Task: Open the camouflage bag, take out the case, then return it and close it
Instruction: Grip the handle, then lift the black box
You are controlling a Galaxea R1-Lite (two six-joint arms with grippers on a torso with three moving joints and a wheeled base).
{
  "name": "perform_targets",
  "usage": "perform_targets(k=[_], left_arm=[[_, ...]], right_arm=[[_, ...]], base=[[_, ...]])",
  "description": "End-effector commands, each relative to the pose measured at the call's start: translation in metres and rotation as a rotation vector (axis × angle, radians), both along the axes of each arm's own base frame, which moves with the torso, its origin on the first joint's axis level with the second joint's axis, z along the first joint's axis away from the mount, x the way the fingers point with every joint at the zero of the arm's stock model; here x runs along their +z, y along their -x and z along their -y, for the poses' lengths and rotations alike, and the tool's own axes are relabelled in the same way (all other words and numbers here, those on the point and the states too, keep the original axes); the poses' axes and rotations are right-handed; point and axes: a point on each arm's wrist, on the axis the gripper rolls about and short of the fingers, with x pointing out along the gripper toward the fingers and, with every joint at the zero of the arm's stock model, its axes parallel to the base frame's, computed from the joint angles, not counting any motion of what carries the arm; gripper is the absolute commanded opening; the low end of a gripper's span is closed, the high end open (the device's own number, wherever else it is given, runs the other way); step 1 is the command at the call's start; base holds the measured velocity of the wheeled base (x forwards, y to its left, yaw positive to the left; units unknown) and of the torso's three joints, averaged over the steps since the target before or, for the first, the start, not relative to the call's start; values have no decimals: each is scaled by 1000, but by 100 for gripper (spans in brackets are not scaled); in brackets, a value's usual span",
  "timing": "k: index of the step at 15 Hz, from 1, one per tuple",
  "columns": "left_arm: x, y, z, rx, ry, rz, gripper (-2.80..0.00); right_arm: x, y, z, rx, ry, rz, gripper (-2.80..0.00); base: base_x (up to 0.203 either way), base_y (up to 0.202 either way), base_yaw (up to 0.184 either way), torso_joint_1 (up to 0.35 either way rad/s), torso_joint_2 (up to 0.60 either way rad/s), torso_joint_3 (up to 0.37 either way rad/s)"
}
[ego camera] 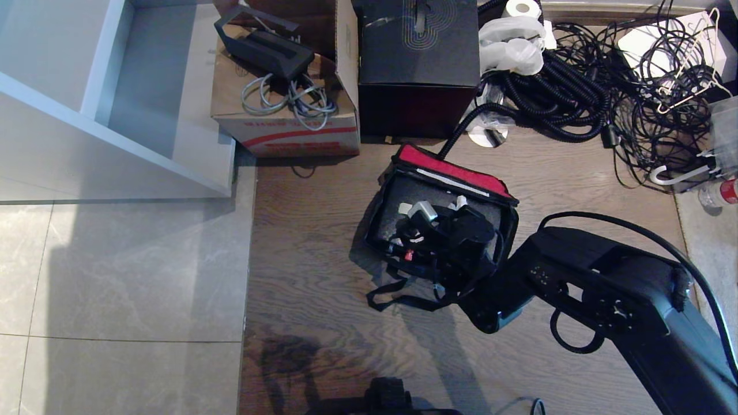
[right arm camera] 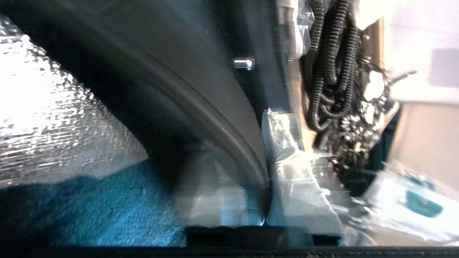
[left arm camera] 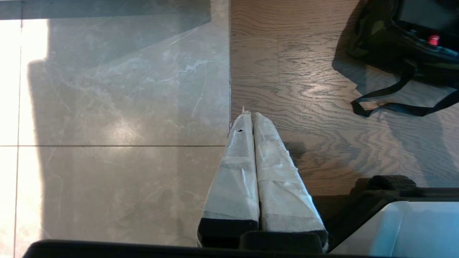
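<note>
An open bag [ego camera: 441, 230] lies on a wooden floor [ego camera: 311, 271] near the centre of the head view, its red-lined lid [ego camera: 455, 171] folded back toward 12 o'clock. The black case [ego camera: 398, 222] sits inside it. The right arm [ego camera: 605, 288] enters from 4 o'clock and reaches down into the bag. The right gripper [right arm camera: 263, 168] has its taped fingers [right arm camera: 297, 179] closed on a curved black edge [right arm camera: 229, 136] (whether of the case or the bag cannot be told), with silvery lining [right arm camera: 53, 118] beside it. The left gripper [left arm camera: 254, 125] hangs closed and empty over the floor, at about 8 o'clock from the bag. A black box [ego camera: 418, 63] and tangled cables [ego camera: 605, 86] lie beyond, at 12 to 2 o'clock.
</note>
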Motion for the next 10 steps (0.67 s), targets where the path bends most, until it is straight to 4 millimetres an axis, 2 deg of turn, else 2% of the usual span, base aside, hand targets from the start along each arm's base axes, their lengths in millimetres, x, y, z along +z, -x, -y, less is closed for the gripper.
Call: perform_targets(k=[1,4,10], left_arm=[[0,0,0,-1,0,0,-280],[0,0,0,-1,-1,0,-280],[0,0,0,-1,0,0,-280]], right_arm=[[2,7,-10,8,-11,15,-280],[20,17,-18,-5,-44,46,-280],[98,47,-16,-1,-109,139,-280]], base=[[0,0,0,0,0,0],[0,0,0,0,0,0],[0,0,0,0,0,0]])
